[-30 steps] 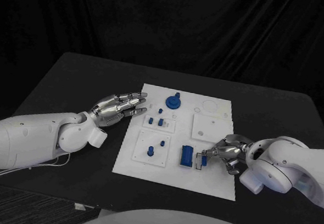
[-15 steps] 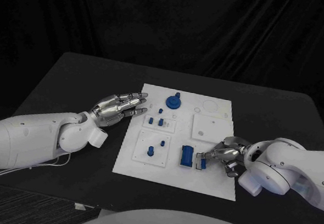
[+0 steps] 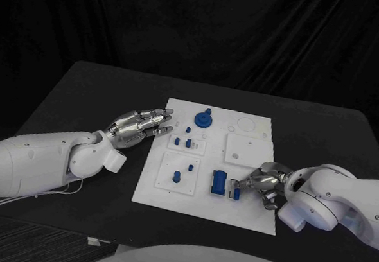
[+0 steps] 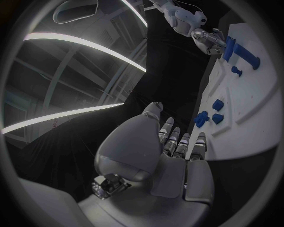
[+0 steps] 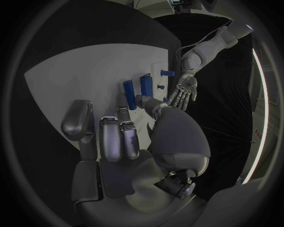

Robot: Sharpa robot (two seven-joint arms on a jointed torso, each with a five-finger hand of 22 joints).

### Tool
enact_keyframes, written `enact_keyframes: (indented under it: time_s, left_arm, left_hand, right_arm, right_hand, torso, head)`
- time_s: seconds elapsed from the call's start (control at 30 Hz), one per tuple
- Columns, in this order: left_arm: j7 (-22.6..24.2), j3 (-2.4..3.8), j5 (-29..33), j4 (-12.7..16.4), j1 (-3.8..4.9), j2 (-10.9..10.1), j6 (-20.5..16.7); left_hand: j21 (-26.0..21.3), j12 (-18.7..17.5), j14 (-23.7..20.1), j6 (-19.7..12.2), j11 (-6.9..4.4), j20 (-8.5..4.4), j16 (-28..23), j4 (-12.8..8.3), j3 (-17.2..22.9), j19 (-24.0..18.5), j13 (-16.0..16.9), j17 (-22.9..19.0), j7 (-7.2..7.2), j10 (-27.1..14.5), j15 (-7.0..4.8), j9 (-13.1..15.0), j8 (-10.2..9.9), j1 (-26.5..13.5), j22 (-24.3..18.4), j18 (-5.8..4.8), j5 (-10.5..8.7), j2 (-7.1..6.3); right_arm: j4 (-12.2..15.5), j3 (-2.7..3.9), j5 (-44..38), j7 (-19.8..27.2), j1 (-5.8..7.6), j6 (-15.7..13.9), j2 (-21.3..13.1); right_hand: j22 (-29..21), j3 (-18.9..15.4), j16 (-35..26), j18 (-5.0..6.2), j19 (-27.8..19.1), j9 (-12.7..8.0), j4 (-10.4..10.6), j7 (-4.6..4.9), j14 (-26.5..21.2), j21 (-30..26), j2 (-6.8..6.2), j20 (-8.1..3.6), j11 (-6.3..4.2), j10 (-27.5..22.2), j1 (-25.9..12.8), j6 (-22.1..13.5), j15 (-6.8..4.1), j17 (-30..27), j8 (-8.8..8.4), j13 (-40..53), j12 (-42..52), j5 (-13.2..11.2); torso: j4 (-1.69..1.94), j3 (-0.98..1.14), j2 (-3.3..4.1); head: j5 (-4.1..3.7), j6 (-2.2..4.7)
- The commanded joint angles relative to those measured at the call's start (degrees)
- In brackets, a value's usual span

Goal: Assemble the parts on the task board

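Pinching a small blue part (image 3: 237, 187) at its fingertips, the right hand (image 3: 263, 181) hovers over the near right of the task board (image 3: 249, 213), just beside the larger blue block (image 3: 218, 182). Seating it cleanly probably calls for keeping the part upright and lowering slowly beside that block. At the board's left edge the left hand (image 3: 137, 126) rests open, fingers spread, holding nothing.
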Motion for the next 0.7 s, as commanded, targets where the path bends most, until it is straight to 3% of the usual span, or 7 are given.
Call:
enact_keyframes:
  time_s: [0.03,0.23,0.5,0.7]
  left_arm:
    - [0.46,0.05,0.29,0.06,-0.10,0.13,0.91]
    - [0.36,0.05,0.29,0.04,-0.14,0.18,1.01]
    - [0.20,0.05,0.29,0.01,-0.19,0.17,1.11]
    - [0.07,0.05,0.29,0.00,-0.22,0.17,1.19]
  left_hand:
    - [0.28,0.16,0.15,0.05,0.35,-0.20,0.17,-0.26,0.15,0.14,0.05,0.03,0.28,0.08,0.14,0.04,0.32,0.20,-0.04,0.70,0.20,0.07]
    - [0.28,0.16,0.15,0.05,0.35,-0.20,0.17,-0.26,0.15,0.14,0.05,0.03,0.28,0.08,0.14,0.04,0.32,0.20,-0.04,0.70,0.20,0.07]
    - [0.28,0.15,0.14,0.04,0.36,-0.19,0.17,-0.31,0.22,0.15,0.05,0.03,0.31,0.07,0.16,0.04,0.33,0.19,-0.03,0.69,0.19,0.11]
    - [0.28,0.15,0.14,0.04,0.36,-0.19,0.17,-0.31,0.22,0.15,0.05,0.03,0.31,0.07,0.16,0.04,0.33,0.19,-0.03,0.69,0.19,0.11]
  right_arm:
    - [-0.17,-0.29,-0.55,-1.09,-0.58,-0.23,0.07]
    - [-0.33,-0.29,-0.88,-0.93,-0.67,-0.53,0.20]
    - [-0.32,-0.29,-2.59,-0.81,-0.72,-0.57,0.29]
    - [-0.36,-0.29,-3.65,-0.87,-0.73,-0.47,0.39]
  right_hand:
    - [6.78,-1.43,-0.38,0.88,-0.50,0.00,0.47,-0.13,2.78,-0.37,0.34,0.01,0.04,6.42,-0.30,-0.55,0.16,-0.20,-0.02,15.09,0.20,0.26]
    - [6.66,-2.56,-0.53,0.94,-0.59,0.08,0.80,-0.09,2.69,-0.82,0.69,0.02,0.06,6.42,-0.45,-0.87,0.18,-0.54,0.09,15.09,0.20,-0.12]
    - [6.38,-6.53,-0.77,1.06,-0.81,0.12,2.47,0.07,2.48,-1.94,1.29,0.18,0.25,6.42,-1.25,-1.70,0.36,-1.17,0.27,15.09,0.20,-3.64]
    - [6.32,-7.52,-0.84,1.10,-0.86,0.09,2.71,0.12,2.42,-2.21,1.24,0.21,0.29,6.42,-1.14,-1.92,0.38,-1.36,0.29,15.09,0.20,-4.59]
  torso:
    - [-0.01,-0.01,0.00]
    - [-0.02,0.00,-0.01]
    - [-0.01,0.00,0.02]
    - [0.00,0.00,0.01]
  head:
    - [-0.03,-0.01]
    - [0.02,-0.01]
    - [0.06,-0.01]
    - [0.07,-0.01]
